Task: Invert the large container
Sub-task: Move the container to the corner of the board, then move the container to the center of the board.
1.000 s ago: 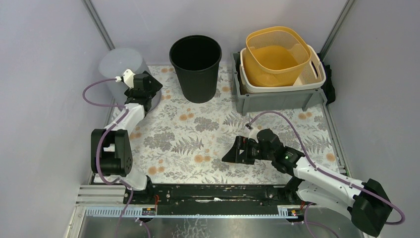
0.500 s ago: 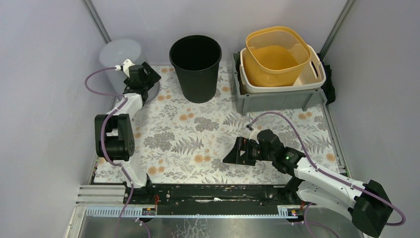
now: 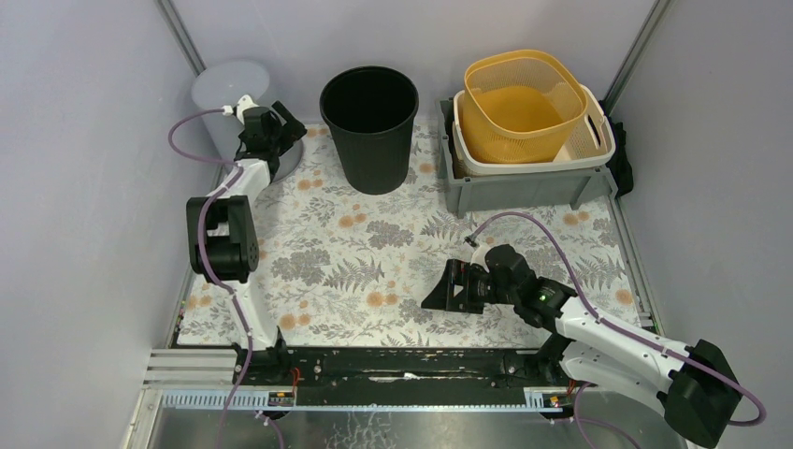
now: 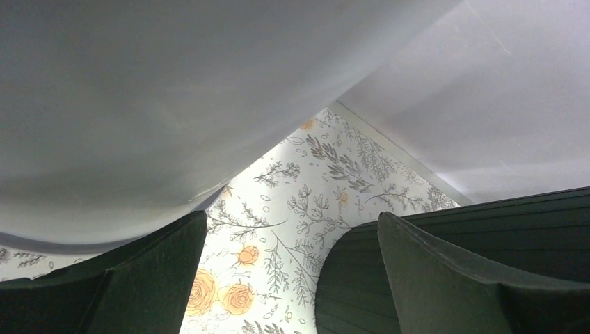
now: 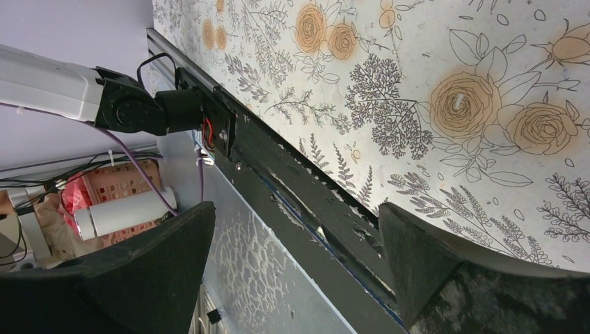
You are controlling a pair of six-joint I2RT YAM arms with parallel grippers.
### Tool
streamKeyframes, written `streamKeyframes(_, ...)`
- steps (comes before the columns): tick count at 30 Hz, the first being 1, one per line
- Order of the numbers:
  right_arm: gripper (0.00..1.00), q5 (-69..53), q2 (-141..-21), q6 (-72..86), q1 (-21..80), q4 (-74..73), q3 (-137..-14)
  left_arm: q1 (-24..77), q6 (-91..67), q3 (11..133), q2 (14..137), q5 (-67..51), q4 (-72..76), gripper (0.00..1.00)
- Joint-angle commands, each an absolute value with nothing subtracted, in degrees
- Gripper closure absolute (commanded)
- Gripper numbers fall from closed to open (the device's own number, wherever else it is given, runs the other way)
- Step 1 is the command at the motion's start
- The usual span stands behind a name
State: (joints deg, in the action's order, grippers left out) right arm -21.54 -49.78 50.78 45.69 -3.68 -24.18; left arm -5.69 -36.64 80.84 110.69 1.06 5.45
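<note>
We saw the left end effector (image 3: 284, 138) spread wide beside the large container (image 3: 224, 92); the right end effector (image 3: 438, 294) gaped empty above the counter (image 3: 374, 254)

The left gripper (image 3: 278, 133) has reached further from the arm bases, from beside the foot of the black bin (image 3: 369, 126) to beside the middle of its left wall; the left arm's elbow has followed, drawing nearer the bin; the large container (image 3: 227, 89), left of the bin, now shows further back, its top about level with the bin's rim.
</note>
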Motion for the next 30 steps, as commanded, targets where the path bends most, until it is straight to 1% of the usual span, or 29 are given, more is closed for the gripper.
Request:
streamKeyframes(1,0.05,-20.79,-49.88,50.47,45.88,-3.25,-26.10,-5.61,-38.06,80.80,115.93,-5.96,-4.51,0.00)
streamKeyframes(6,0.05,-20.92,-50.00,50.60,45.88,-3.17,-26.06,-5.38,-38.08,81.04,115.69,-7.55,-3.62,0.00)
streamKeyframes(11,0.05,-21.00,-50.13,50.98,45.88,-2.31,-25.44,-3.37,-37.23,76.70,106.72,-4.00,-4.66,0.00)
streamKeyframes(17,0.05,-21.45,-51.23,51.50,46.11,-0.09,-24.96,0.01,-37.60,76.40,97.96,-0.60,-10.55,0.00)
streamKeyframes(24,0.05,-21.36,-50.86,51.69,46.54,0.64,-24.34,3.92,-38.53,78.89,92.23,0.24,-16.32,0.00)
streamKeyframes(30,0.05,-20.86,-48.73,52.82,46.89,1.73,-22.29,5.04,-40.42,80.28,87.87,0.17,-18.10,0.00)
